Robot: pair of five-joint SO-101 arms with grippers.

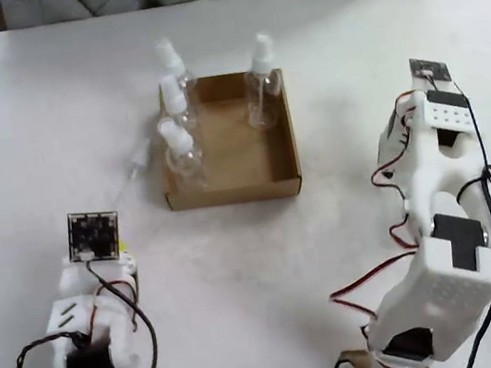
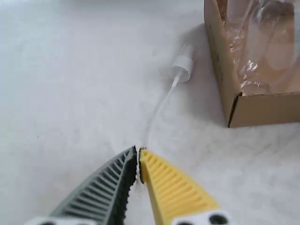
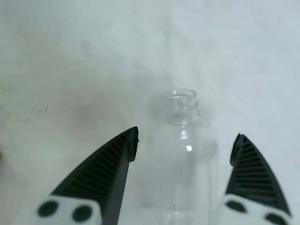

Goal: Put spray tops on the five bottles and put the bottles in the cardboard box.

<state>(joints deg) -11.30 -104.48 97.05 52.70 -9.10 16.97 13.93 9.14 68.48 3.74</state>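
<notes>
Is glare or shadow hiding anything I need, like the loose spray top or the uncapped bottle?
High view: the spray top nearly vanishes against the bright white table. Left wrist view: it stands out better, lying in soft shadow beside the cardboard box. Right wrist view: the clear bottle shows mainly by small highlights at its neck.

The high camera looked down over the table (image 1: 20,117); both wrist cameras faced it closely; high and left views shared the cardboard box (image 1: 233,191) (image 2: 262,110)

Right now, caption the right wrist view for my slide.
Right gripper, fingers open, flanks an uncapped clear bottle on the white table.
</notes>
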